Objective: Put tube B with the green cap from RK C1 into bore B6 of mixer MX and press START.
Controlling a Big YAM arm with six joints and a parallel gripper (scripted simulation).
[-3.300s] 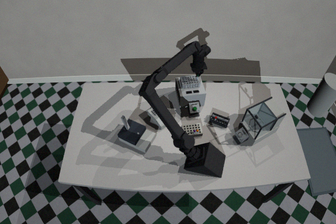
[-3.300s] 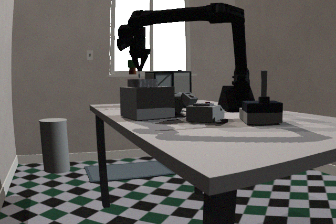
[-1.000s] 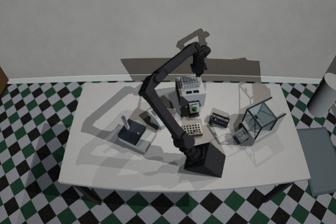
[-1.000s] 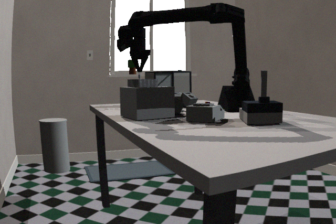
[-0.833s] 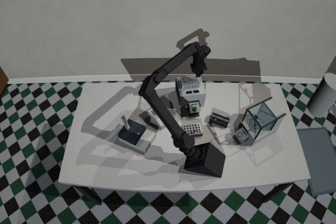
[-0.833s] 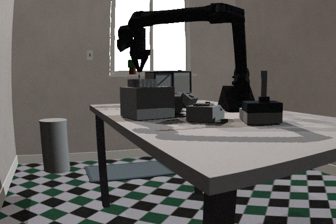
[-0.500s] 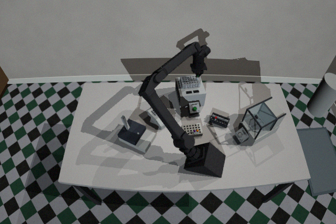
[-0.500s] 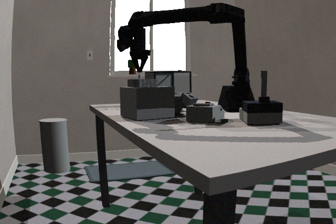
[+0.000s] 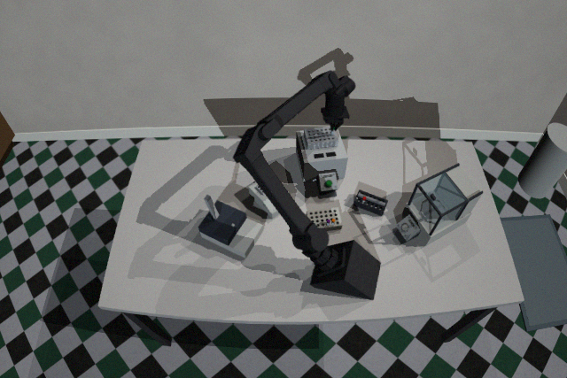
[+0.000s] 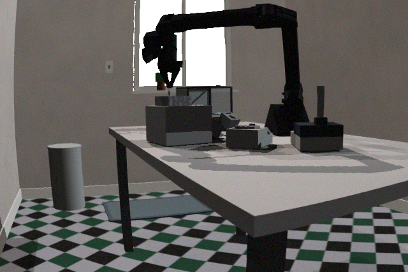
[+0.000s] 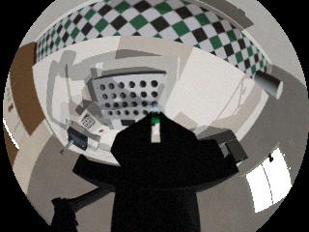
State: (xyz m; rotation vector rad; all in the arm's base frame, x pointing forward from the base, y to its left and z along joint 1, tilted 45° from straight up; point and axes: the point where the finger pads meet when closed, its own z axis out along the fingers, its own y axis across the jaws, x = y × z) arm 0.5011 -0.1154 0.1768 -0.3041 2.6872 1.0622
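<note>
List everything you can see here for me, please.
Table: one, white, mid-room.
Mixer: one, grey with a green key, back of table.
Rack: one, grey, near the arm's base.
Magnet block: one, dark, right of rack.
Balance: one, glass-walled, far right.
Dry block: one, grey, left of mixer.
Spectrophotometer: one, dark on grey, far left.
Bin: one, grey, on the floor.
Mat: one, blue-grey, on the floor.
Window: one, bright, back wall.
Tube: one, green cap, in the hand.
Arm: one, black.
Hand: one, black, above the mixer.
</note>
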